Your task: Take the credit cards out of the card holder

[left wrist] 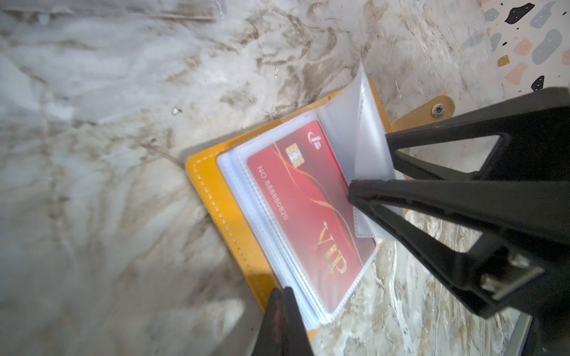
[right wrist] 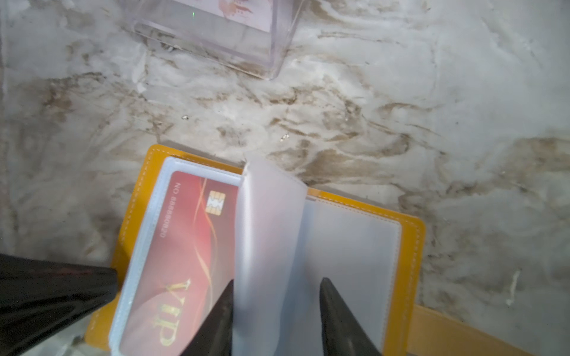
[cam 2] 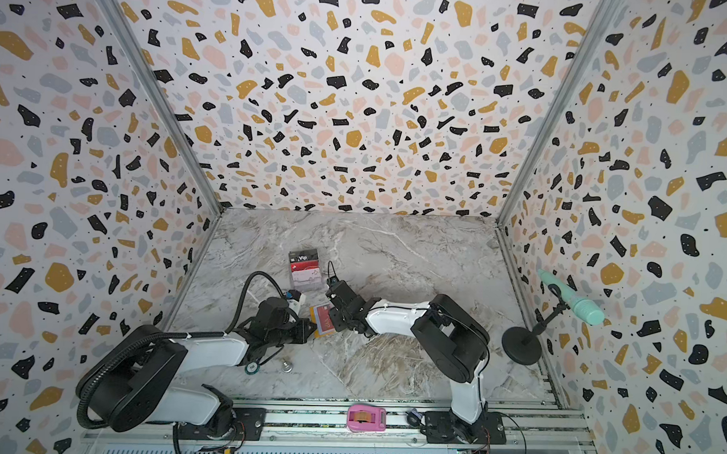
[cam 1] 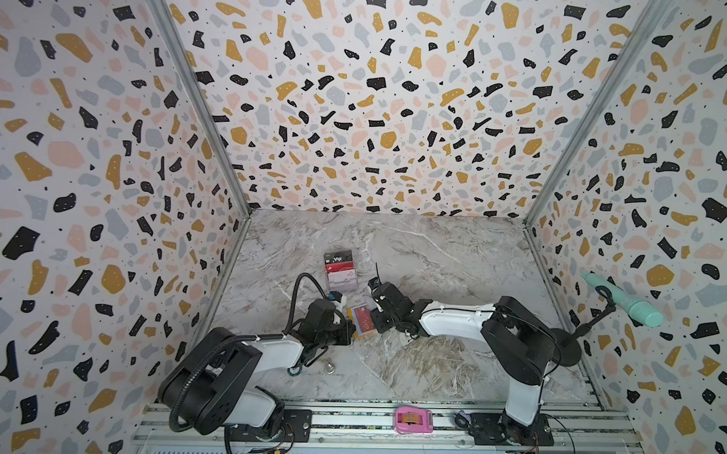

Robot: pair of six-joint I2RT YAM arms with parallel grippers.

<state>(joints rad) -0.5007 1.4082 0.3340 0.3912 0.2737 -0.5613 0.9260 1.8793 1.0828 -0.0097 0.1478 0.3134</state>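
Right gripper [right wrist: 277, 280] of mine stands open, jaws either side of a clear sleeve [right wrist: 271, 215] raised from the open card holder [right wrist: 413, 246]. A red card [right wrist: 185, 246] lettered VIP sits under plastic on the holder's other half. My left gripper [left wrist: 279, 296] is closed, its tip at the holder's yellow edge; whether it pinches that edge I cannot tell. The holder lies on the marble table [cam 1: 435, 259], a clear stand [cam 1: 341, 277] just beyond it.
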